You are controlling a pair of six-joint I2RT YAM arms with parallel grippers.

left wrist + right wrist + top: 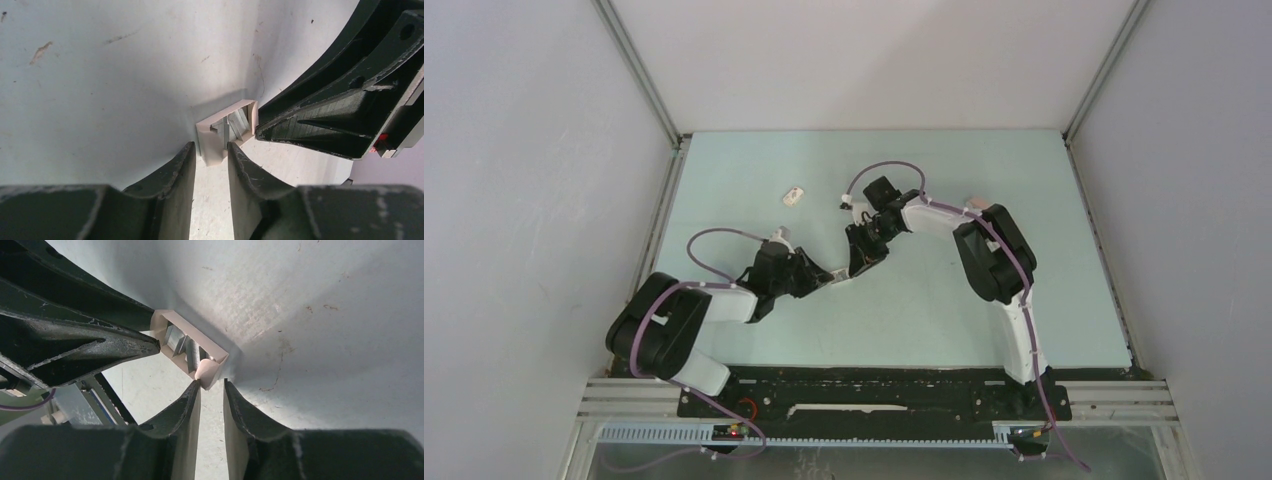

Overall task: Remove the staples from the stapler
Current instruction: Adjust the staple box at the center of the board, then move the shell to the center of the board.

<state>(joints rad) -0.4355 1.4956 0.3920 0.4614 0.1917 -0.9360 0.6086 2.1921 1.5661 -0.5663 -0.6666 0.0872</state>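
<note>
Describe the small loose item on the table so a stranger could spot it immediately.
Start at the pale green table and look toward its far edge, left of centre, beyond the left arm. The tiny white box lies there alone, clear of both arms.

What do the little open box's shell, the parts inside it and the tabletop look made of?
The box shell looks like thin card: pale pinkish, smooth matte, sharp folded edges. The strips inside look like metal: grey with bright glints; probably staples. The tabletop is pale green, matte, scuffed and stained; material unclear.
</note>
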